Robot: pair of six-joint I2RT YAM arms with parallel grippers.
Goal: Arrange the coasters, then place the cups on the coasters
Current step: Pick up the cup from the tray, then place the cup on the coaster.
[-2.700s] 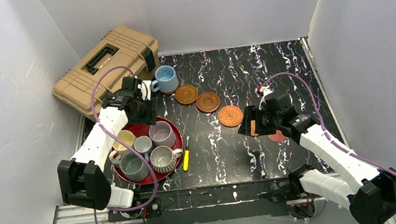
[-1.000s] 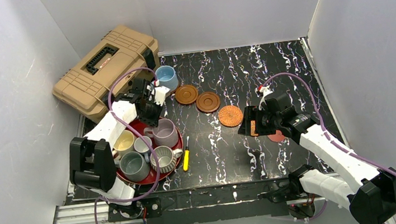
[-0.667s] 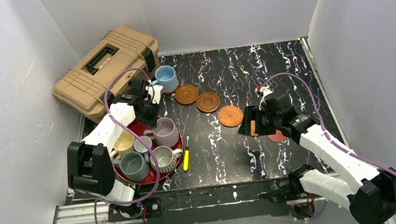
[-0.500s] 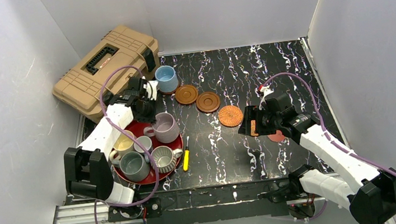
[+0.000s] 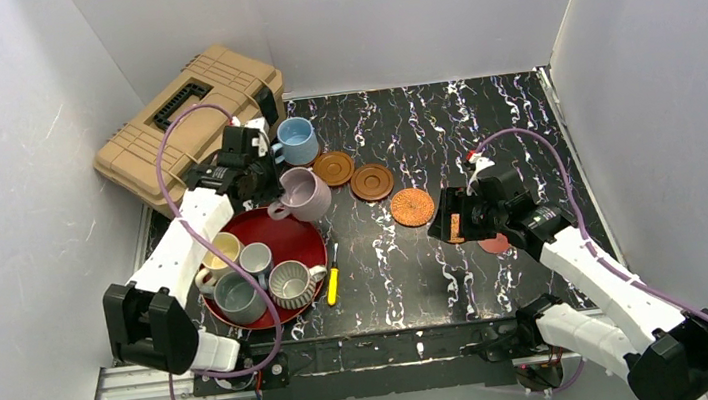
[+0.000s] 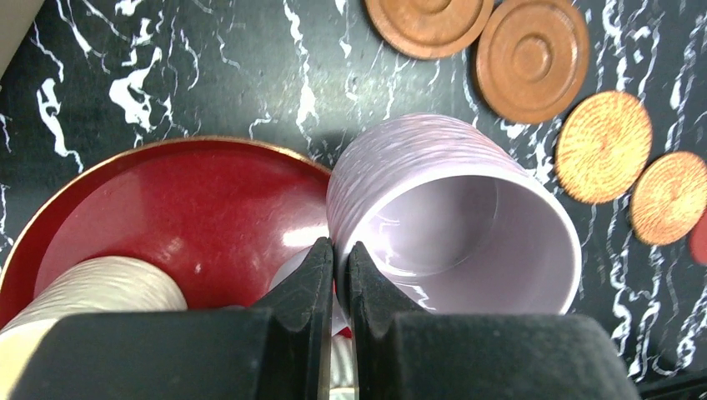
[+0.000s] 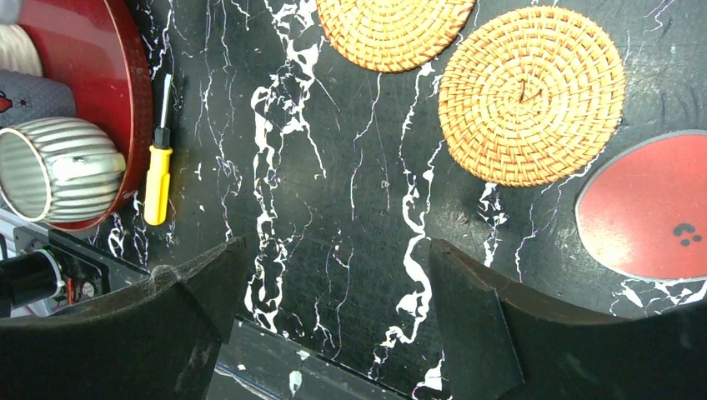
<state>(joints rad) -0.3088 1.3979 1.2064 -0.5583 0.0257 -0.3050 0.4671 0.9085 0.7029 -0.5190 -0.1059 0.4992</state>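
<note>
Mauve mug (image 5: 305, 193) is noted as lifted off the tray (image 5: 283, 233) since the earlier frames. It is now held over the tray's far-right rim and the black table (image 5: 482, 125), just beside the closer of two wooden coasters (image 5: 333, 168). Right arm is seen almost unchanged.

Left gripper (image 6: 340, 250): fingers are pressed almost together, clamped on the mauve mug at its left side, where the handle is seen from above. The mug's body lies just beyond the fingertips and to their right in the wrist view, with its mouth open to that camera.

Mug's look: pale mauve, outer wall rippled, inside smooth and glossy, nothing seen in it.

Right gripper (image 7: 333, 250): jaws are spread wide with nothing between them, hung above the table. Two woven coasters (image 7: 532, 93) and the red coaster (image 7: 646, 208) are seen lying flat beyond its fingers, apart from them.

Blue mug (image 5: 298, 141) is found at the far left, beyond the mauve one. Four mugs are counted on the tray: cream mug (image 5: 224, 248), small grey mug (image 5: 256, 259), grey-green mug (image 5: 239, 298), ribbed mug (image 5: 291, 283). Screwdriver (image 5: 334, 285) is laid just right of the tray.
</note>
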